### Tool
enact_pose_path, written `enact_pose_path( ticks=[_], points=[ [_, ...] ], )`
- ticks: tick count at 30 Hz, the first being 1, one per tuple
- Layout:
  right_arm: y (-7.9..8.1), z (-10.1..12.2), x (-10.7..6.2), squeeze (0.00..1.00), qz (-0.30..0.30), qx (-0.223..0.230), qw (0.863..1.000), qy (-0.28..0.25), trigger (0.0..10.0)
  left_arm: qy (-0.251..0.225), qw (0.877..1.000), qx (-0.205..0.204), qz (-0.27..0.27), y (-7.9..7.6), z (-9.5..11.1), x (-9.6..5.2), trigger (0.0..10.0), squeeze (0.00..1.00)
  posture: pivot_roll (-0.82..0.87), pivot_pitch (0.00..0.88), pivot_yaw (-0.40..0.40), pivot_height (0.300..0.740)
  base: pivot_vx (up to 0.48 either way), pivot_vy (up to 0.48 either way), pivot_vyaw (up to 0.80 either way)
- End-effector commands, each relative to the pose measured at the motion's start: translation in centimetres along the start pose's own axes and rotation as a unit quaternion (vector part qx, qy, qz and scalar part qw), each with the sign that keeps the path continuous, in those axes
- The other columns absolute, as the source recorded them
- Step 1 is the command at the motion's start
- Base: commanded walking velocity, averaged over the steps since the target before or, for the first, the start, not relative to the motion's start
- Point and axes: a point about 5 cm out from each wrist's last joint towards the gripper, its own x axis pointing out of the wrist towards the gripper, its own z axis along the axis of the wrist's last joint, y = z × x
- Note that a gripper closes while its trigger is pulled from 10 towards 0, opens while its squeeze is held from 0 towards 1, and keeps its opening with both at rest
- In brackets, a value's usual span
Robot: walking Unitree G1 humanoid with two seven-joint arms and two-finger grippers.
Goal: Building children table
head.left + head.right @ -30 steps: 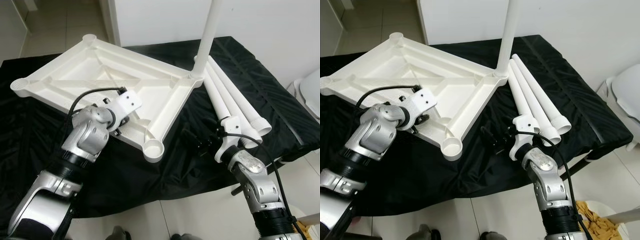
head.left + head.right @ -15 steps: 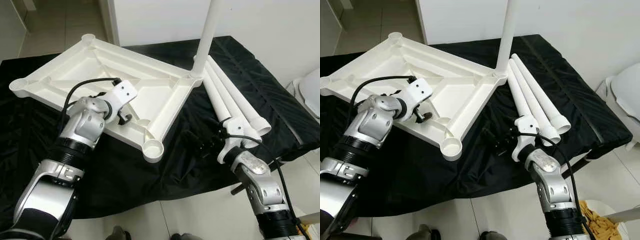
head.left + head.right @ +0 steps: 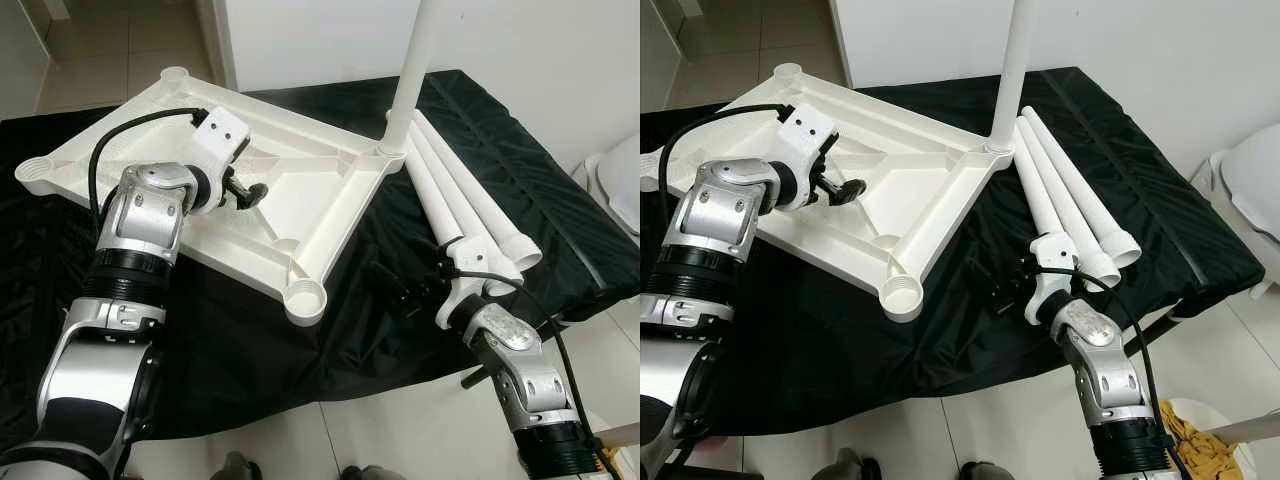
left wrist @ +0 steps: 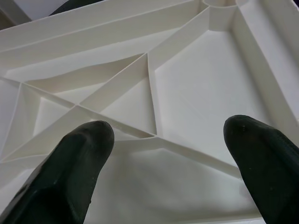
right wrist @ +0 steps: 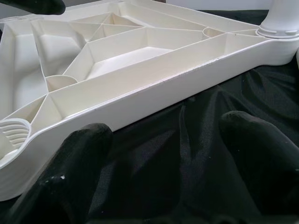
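White tabletop (image 3: 300,190) lying upside down on black cloth (image 3: 250,340), one leg (image 3: 412,70) standing in its far right corner socket. Three loose legs (image 3: 470,205) just right of tabletop. Left gripper (image 3: 250,190) above tabletop's ribs, fingers apart. Right gripper (image 3: 400,290) near tabletop's right edge, fingers spread, empty.

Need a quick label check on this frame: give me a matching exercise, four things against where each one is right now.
Things:
1. left gripper
2. right gripper
3. fitted leg
4. loose legs

Places:
A. standing upright in a corner socket of the tabletop
B. lying side by side on the black cloth, right of the tabletop
C. above the ribbed underside of the tabletop, fingers open
D. low over the black cloth by the tabletop's near edge, fingers open

Pairs: 1-C, 2-D, 3-A, 4-B
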Motion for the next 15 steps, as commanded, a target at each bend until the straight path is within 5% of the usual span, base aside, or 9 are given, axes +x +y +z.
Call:
enact_pose_path(
  ticks=[1, 15],
  points=[
    [0.0, 0.2, -0.1, 0.00, 0.002, -0.012, 1.000, -0.003, 10.0, -0.001, 0.997, -0.011, 0.079, 0.9, -0.4, -0.3, 10.0, 0.00, -0.11, 0.099, 0.001, 0.740, 0.000, 0.000, 0.00],
    [-0.6, 0.4, -0.1, 0.00, -0.003, -0.020, 1.000, -0.006, 10.0, 0.055, 0.993, 0.098, 0.015, 1.3, -3.8, -1.2, 10.0, 0.00, -0.10, 0.119, -0.008, 0.740, 0.000, 0.000, 0.00]
  ],
)
